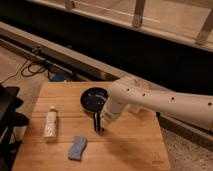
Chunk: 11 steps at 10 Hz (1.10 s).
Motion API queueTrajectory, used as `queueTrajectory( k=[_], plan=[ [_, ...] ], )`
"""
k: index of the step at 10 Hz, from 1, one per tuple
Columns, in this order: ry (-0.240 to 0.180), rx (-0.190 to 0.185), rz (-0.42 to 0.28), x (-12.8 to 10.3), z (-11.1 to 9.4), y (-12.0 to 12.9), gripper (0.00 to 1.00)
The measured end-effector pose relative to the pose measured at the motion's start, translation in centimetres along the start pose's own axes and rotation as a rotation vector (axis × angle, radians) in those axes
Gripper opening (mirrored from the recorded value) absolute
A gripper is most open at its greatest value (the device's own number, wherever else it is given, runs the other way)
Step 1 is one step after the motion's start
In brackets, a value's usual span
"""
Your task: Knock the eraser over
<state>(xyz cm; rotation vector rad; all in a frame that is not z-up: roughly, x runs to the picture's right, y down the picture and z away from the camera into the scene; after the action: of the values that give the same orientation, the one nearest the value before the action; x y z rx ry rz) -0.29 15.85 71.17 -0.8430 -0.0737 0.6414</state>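
The eraser (98,122), a small block with black and white stripes, stands upright on the wooden table (135,145), just in front of a black bowl. My white arm reaches in from the right. My gripper (107,116) is at its end, well above the table, in view just at the eraser's right side and partly covering it. The arm's wrist hides the gripper's tips.
A black bowl (93,97) sits behind the eraser. A white bottle (50,123) lies at the table's left. A wavy-edged blue sponge (77,147) lies near the front edge. A black object (9,117) stands left of the table. Cables (30,67) lie on the floor behind.
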Motion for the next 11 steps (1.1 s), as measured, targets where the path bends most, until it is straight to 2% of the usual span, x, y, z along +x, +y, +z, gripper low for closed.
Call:
queueTrajectory(
  k=[1,4,7,11],
  plan=[
    [-0.004,0.0,0.0,-0.4,-0.1,-0.7,0.12],
    [-0.033,-0.016,-0.016,-1.8,-1.2,-0.6,0.12],
    [-0.027,-0.021,-0.024,-2.6,-1.0,-0.8,0.12],
    [-0.037,-0.003,-0.019,-2.0,-1.3,-0.4,0.12]
  ],
)
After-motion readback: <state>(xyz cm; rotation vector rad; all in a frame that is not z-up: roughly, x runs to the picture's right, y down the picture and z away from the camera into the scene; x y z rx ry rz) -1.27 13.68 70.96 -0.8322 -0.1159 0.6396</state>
